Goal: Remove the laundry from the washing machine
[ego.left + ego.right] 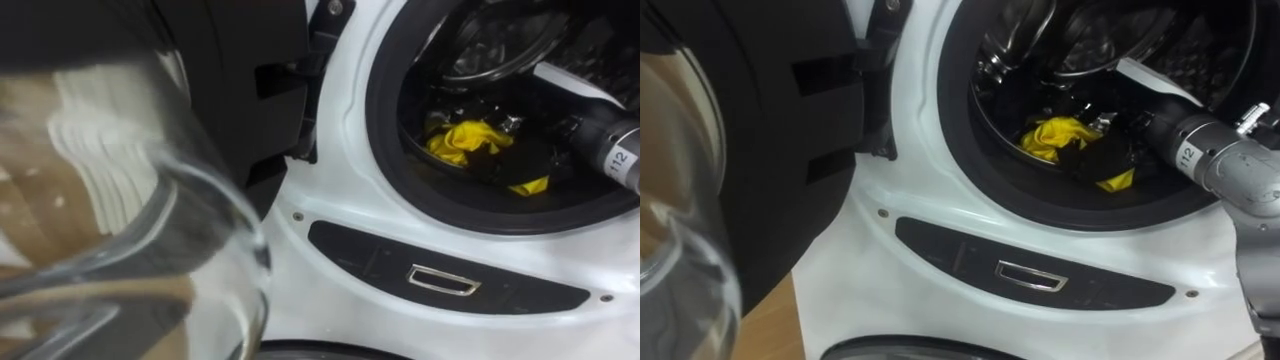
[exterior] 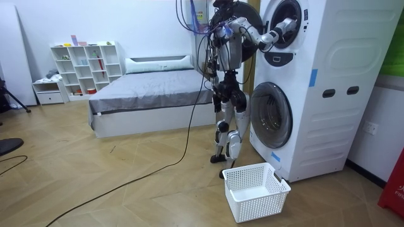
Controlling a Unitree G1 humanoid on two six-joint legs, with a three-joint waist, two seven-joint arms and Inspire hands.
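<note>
- Yellow cloth lies crumpled at the bottom of the drum of the upper washing machine, just behind the dark door seal.
- The right hand is deep inside the drum, reaching in from the right and lying dark on top of the cloth. A small yellow fold shows just below it.
- Whether the hand grips the cloth or merely rests on it cannot be told.
- The round glass door stands swung open at the left, close to the camera.
- Below the opening is a dark panel with a chrome pull.
- In the room view the robot stands upright, facing the stacked machines, its arm raised into the upper one.
- A white basket sits on the floor by its feet, in front of the lower machine.
- A bed and a white shelf stand behind.
</note>
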